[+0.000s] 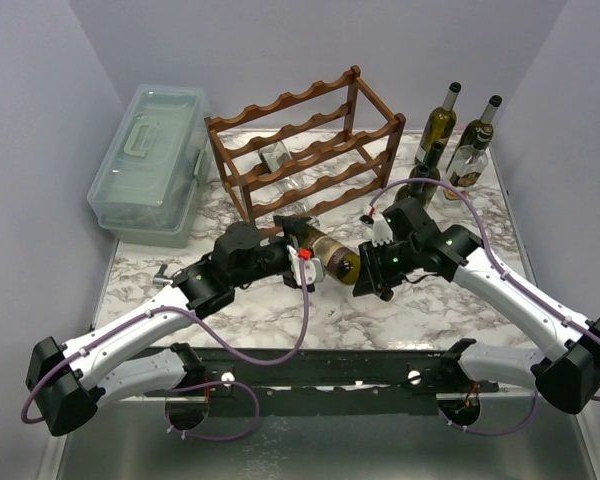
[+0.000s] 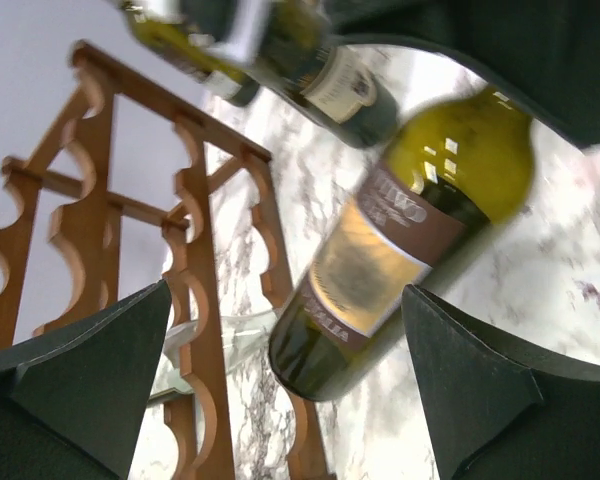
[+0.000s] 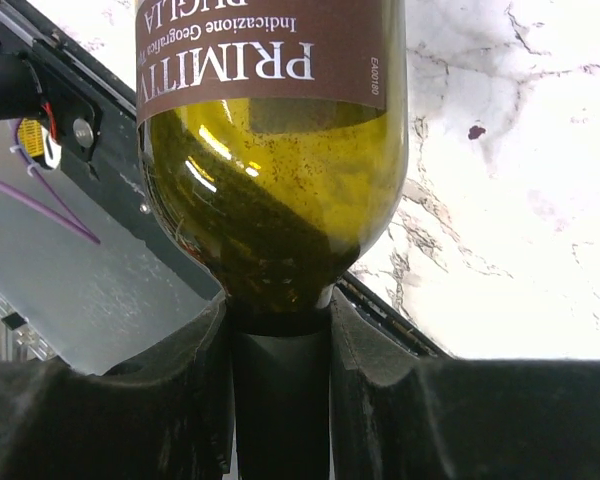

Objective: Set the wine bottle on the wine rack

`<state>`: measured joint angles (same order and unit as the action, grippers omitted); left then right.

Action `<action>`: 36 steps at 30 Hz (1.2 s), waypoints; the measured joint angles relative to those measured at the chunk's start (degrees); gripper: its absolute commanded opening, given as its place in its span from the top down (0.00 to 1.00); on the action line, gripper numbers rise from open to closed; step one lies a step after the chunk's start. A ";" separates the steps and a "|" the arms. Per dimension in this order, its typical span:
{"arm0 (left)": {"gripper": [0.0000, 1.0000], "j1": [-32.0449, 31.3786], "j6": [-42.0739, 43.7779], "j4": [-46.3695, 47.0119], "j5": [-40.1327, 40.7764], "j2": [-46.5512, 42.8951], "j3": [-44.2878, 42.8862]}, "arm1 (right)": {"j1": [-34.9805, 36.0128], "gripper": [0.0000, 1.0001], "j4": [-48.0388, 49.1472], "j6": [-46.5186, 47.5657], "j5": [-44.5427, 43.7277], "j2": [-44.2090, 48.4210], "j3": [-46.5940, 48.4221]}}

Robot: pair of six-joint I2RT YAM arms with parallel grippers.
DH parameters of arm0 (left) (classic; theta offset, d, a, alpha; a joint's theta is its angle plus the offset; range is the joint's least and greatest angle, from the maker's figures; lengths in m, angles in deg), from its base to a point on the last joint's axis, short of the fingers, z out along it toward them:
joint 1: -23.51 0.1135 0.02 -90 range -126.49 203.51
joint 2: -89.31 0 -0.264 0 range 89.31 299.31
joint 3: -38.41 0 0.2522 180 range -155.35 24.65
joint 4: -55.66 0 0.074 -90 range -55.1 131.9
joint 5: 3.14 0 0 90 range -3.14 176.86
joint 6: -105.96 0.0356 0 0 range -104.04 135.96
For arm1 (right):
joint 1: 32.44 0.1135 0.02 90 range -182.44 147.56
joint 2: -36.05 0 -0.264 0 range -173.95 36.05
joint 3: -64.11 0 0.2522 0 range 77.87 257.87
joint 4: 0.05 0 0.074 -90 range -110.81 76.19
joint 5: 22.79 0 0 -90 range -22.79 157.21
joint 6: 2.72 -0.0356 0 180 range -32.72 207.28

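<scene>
Top external | right end effector (image 3: 280,330) clamps wine bottle (image 1: 332,255) neck | left end effector (image 2: 285,290) open | clear bottle (image 2: 230,345) in wine rack (image 1: 305,150)

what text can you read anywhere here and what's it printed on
"PRIMITIV", cut off by the bottle's curve: brown label of the olive-green glass wine bottle, right wrist view.
"Indicazione Geografica", cut off: smaller line on the same label.
"UGLIA", partly cropped: same label.
Small code at that label's edge: "EA00180".
Labels on the dark glass bottles standing at the back right: too small to read.
</scene>
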<state>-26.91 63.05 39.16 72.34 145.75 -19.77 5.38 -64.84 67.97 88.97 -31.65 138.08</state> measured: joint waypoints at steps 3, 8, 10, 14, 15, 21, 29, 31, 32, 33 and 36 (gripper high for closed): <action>0.01 2.62 -6.32 4.94 1.25 -0.76 -0.04 | 0.00 0.99 1.79 -0.42 0.37 0.96 -1.62; 0.01 9.60 -19.98 12.24 9.73 -0.57 -3.52 | 0.59 0.99 2.80 -1.16 0.55 0.96 -4.09; 0.01 12.35 -25.35 14.47 14.75 -0.02 -5.66 | 2.10 0.99 3.54 -1.92 0.39 0.76 -4.52; 0.02 14.97 -31.82 17.11 23.87 0.09 -6.73 | 6.69 0.99 7.28 -4.15 0.15 -0.68 -4.55; 0.01 15.23 -32.87 17.29 26.34 0.09 -6.73 | 7.52 0.99 8.46 -4.85 -0.07 -1.22 -4.55; 0.01 15.85 -34.91 19.26 37.18 0.09 -6.12 | 8.83 0.99 14.91 -9.33 -2.32 -3.48 -5.05; 0.01 15.91 -34.86 19.47 38.07 0.09 -5.66 | 8.68 0.99 21.46 -12.22 -5.88 -7.32 -5.20; 0.02 15.91 -34.84 19.50 38.12 0.09 -5.64 | 8.68 0.99 22.40 -12.50 -6.43 -8.70 -5.01; 0.01 15.91 -34.84 19.50 38.12 0.09 -5.64 | 8.68 0.99 22.86 -12.68 -6.71 -9.38 -4.96; 0.01 15.91 -34.84 19.50 38.12 0.09 -5.64 | 8.68 0.99 23.28 -12.81 -6.99 -10.03 -4.96; 0.01 15.91 -34.84 19.50 38.12 0.09 -5.64 | 8.66 0.99 24.30 -13.29 -7.41 -11.50 -4.96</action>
<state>-11.00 28.21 58.66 110.45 145.84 -25.41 14.04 -40.53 54.68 81.56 -43.15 133.11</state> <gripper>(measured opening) 0.986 0.345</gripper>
